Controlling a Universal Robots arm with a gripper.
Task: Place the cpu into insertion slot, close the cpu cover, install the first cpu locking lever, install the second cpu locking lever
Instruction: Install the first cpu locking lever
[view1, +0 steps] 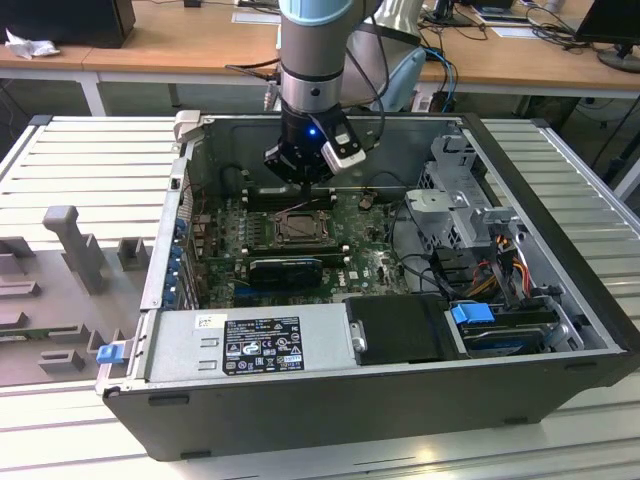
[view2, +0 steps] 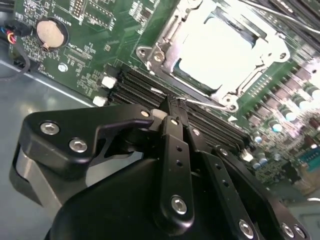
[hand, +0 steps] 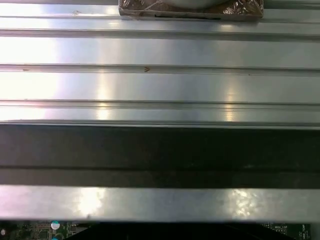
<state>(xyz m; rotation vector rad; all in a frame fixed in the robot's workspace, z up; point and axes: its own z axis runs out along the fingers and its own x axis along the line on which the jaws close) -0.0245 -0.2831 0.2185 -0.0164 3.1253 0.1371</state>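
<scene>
Silvery-beige and flat, the small square cpu (view2: 220, 50) lies in its socket. The thin silvery hinged metal cpu cover (view2: 167, 47) looks folded down over it, the chip's pale top showing through the frame's square window. So the first two steps appear done, and I judge the lever work to be in hand.

The black two-fingered gripper (view2: 172, 107) hangs just beside the cover. Its fingertips are pressed together with nothing between them, and they sit close to the thin bright wire locking lever (view2: 205, 103) that runs along the cover's near edge. I cannot tell whether they touch it.

Seating such a slim rod calls for a narrow, well-aimed push that slides it sideways under its catch without scraping the green circuit board (view2: 100, 45) around the cover.

Counted:
- one cpu
- one cover
- one gripper
- one lever plainly seen; a second I cannot make out
- one round silver coin cell (view2: 50, 32), well apart from the cover
- one open dark grey metal computer case (view1: 560, 250) around it all
</scene>
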